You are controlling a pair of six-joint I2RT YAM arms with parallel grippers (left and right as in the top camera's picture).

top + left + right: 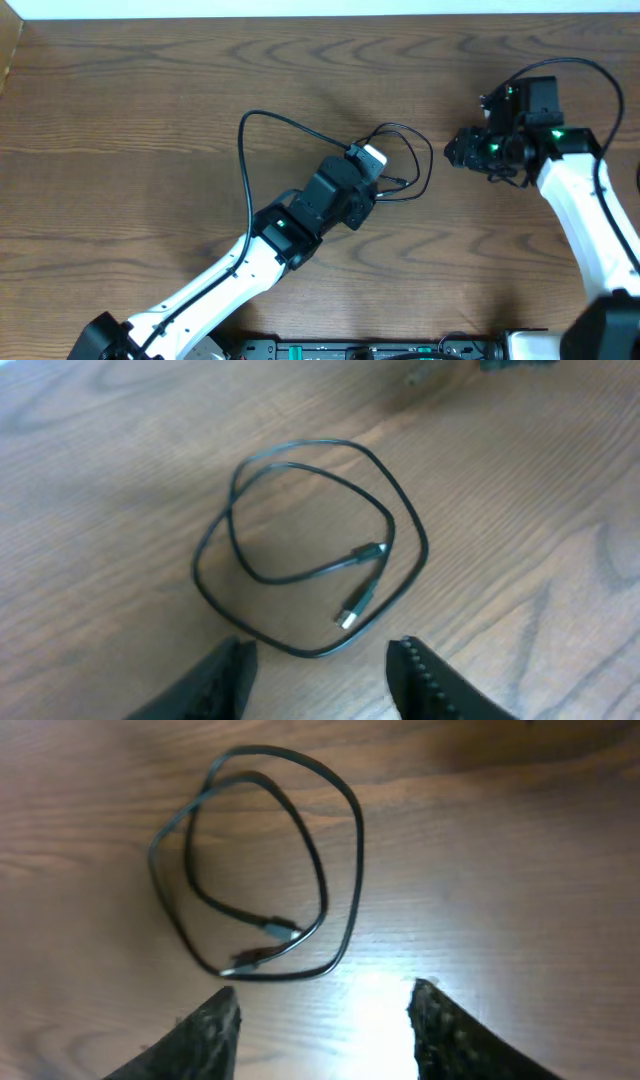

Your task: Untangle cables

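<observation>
The black cable (241, 160) is laid in loose loops at the middle of the worktop (120, 100), with its long axis running left to right. In the left wrist view both tips are seen inside the loops. One plug end (350, 616) is pointed towards the left end effector (320, 652), which is held over the cable with jaws parted and nothing gripped. The right end effector (325, 992) is set just right of the loops, also parted and empty. Bare wood is seen around the cable, and the far edge lies well apart.
</observation>
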